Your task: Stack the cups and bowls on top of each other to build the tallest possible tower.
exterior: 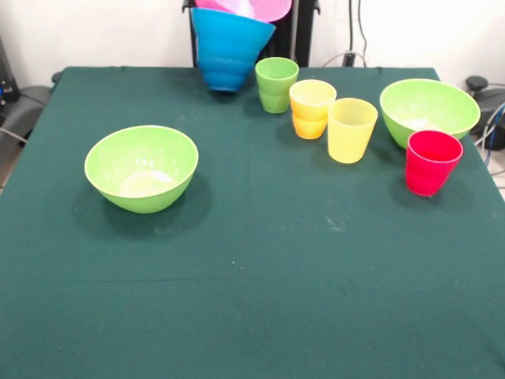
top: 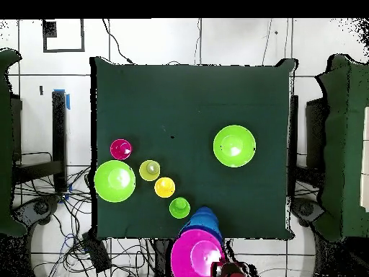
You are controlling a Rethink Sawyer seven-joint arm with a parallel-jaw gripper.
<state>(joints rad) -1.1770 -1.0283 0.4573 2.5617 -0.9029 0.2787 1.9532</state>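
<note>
The tower of nested blue bowls hangs tilted in the air over the table's far edge, by the robot's base; it also shows in the overhead view. The large pink bowl sits tilted on top of it, cut off by the picture's top edge, and shows almost whole from above. A red and black part of the arm with the gripper shows at the pink bowl's rim. A green cup, an orange cup, a pale yellow cup and a red cup stand upright in a slanting row.
One lime green bowl stands alone at the left of the dark green table. The other lime bowl stands at the far right, just behind the red cup. Cables lie on the floor round the pedestal.
</note>
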